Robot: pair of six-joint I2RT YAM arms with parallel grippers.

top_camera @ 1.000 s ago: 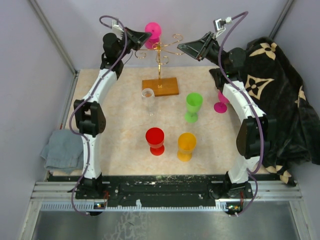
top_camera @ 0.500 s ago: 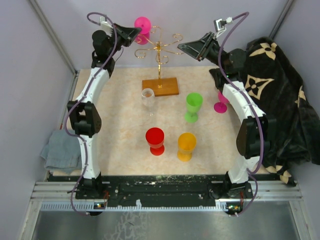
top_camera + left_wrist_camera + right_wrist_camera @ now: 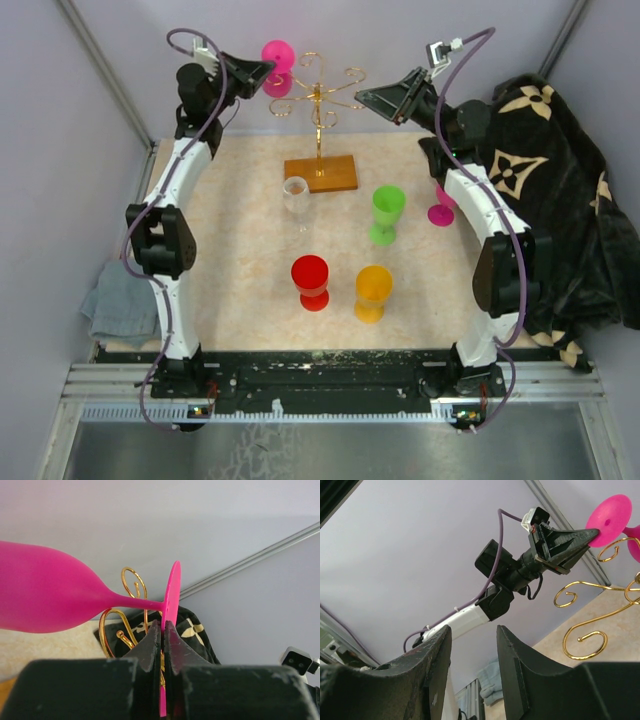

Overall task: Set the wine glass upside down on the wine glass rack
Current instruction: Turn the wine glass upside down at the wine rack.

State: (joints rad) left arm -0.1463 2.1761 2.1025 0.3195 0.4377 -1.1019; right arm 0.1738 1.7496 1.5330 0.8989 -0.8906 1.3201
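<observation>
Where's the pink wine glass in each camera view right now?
Top external: pink wine glass top centre-left, in left claw.
Left wrist: bowl at left, foot pinched at centre.
Right wrist: top right corner.
Shared landmark: gold wine glass rack beside it.

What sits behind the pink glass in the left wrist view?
The gold rack and black patterned cloth show behind the pink glass; the left gripper covers the rack's lower post.
</observation>
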